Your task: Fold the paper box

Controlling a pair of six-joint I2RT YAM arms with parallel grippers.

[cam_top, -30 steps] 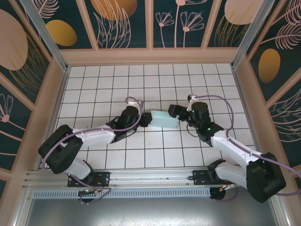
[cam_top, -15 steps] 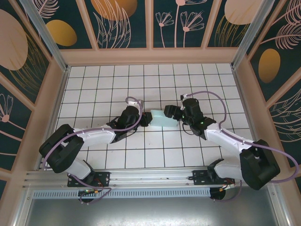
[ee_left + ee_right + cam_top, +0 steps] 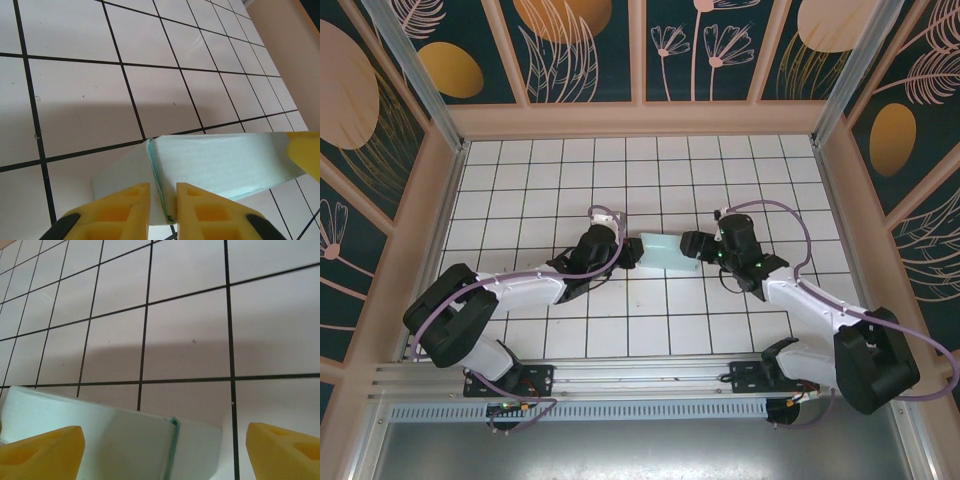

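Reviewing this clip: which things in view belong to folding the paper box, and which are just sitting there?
Belongs to the job:
- paper box
- left gripper, shut on one edge of the box
- right gripper, open at the box's other end

Just there:
- white tiled table
- patterned walls

The paper box (image 3: 666, 252) lies on the tabletop (image 3: 570, 170) between both arms. Left end effector (image 3: 631, 253) is at its left end, pinching an upright edge. Right end effector (image 3: 694, 246) is at its right end, fingers (image 3: 42, 450) spread either side of the corner.
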